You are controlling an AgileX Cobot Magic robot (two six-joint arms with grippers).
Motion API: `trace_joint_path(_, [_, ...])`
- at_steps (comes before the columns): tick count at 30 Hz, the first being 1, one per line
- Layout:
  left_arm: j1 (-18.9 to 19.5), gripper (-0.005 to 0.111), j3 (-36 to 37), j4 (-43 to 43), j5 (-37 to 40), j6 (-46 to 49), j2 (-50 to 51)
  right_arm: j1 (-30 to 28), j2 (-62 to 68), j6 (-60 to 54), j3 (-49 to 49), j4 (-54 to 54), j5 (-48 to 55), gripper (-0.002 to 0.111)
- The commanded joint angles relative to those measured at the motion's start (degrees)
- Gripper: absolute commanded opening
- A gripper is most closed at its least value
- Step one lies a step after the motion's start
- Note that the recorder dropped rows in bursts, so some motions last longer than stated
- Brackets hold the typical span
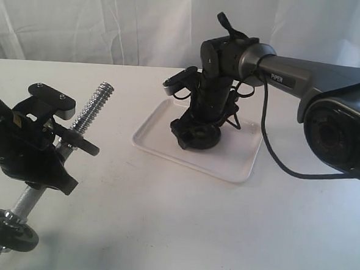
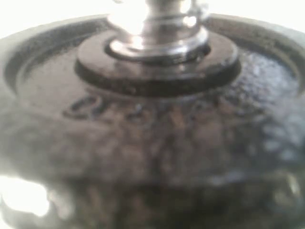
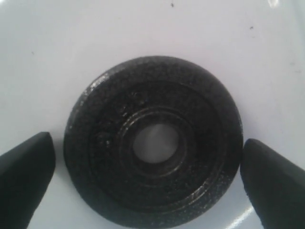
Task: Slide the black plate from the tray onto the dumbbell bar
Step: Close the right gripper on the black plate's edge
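The black plate [image 3: 109, 138] lies flat in the white tray [image 3: 47, 57], its central hole showing the tray through it. My right gripper [image 3: 150, 171] hangs straight over it, open, one finger [image 3: 24, 167] on each side of the rim with a small gap. In the exterior view that gripper [image 1: 195, 135] is down on the plate [image 1: 203, 139] in the tray [image 1: 239, 160]. My left gripper [image 1: 66, 141] holds the dumbbell bar [image 1: 95, 105] tilted, threaded end up. A black disc [image 1: 6, 229] sits low on the bar; the left wrist view shows that disc [image 2: 152, 138] and a chrome collar [image 2: 157, 38] close up.
The white table [image 1: 180, 227] stretches in front of the tray. A white curtain [image 1: 113, 21] hangs behind. The right arm's cable [image 1: 270, 153] loops over the tray's right side, and the arm's dark, round joint [image 1: 345, 133] fills the right edge.
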Motion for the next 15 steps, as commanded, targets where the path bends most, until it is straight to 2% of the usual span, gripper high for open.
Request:
trace_joint_path(1, [0.04,0.0,-1.45,-1.05,-4.76,-0.23,-3.01,0.01,4.91,-0.71,1.36,1.05,0.58,0.105])
trace_joint_path(15, [0.04,0.0,-1.45,-1.05,-4.53,-0.23,-3.01,0.01,7.42,-0.44,1.36,1.05,1.32,0.105])
